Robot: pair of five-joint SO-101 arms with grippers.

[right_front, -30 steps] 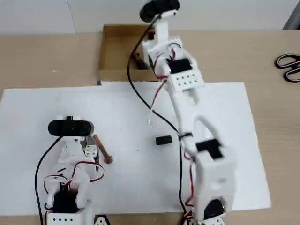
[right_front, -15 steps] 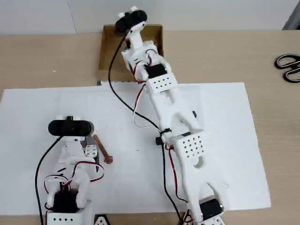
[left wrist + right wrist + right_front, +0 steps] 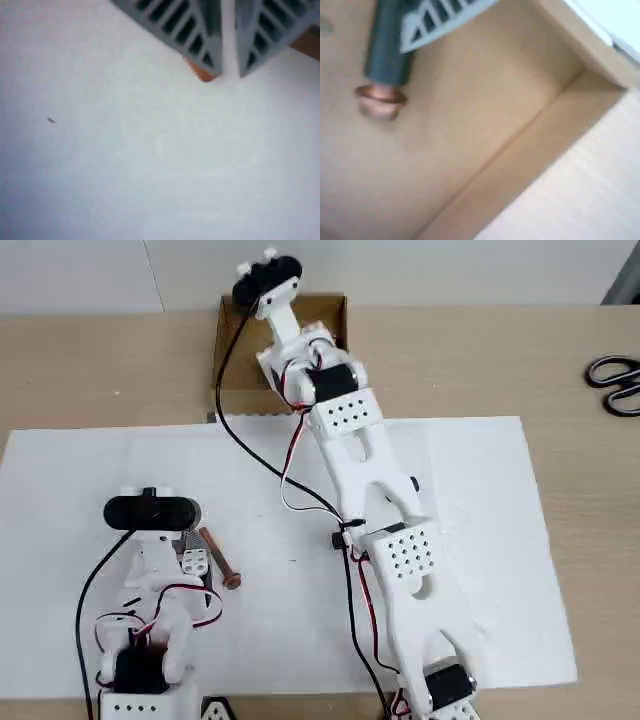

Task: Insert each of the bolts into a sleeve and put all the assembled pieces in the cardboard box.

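My right gripper [image 3: 406, 44] is shut on an assembled piece: a dark sleeve [image 3: 387, 52] with a copper bolt head [image 3: 380, 97] showing at its end. It hangs over the floor of the cardboard box [image 3: 520, 150]. From above, the right arm [image 3: 345, 430] stretches across the paper to the cardboard box [image 3: 226, 350] at the back. A loose copper bolt [image 3: 216, 558] lies on the paper beside my left gripper [image 3: 192, 562]. Up close, the left gripper [image 3: 229, 75] has its grey fingers [image 3: 195, 35] almost together, and the bolt [image 3: 202, 73] lies behind the tips, not between them. A black sleeve [image 3: 336, 539] peeks out from under the right arm.
A white paper sheet [image 3: 480, 490] covers most of the wooden table. Scissors [image 3: 615, 380] lie at the far right edge. The right arm's black cable [image 3: 250, 445] trails over the paper between the box and the sleeve.
The right arm swung leftward, carrying the assembled piece from the right side of the box to its left part. The left arm and the loose bolt stayed put.
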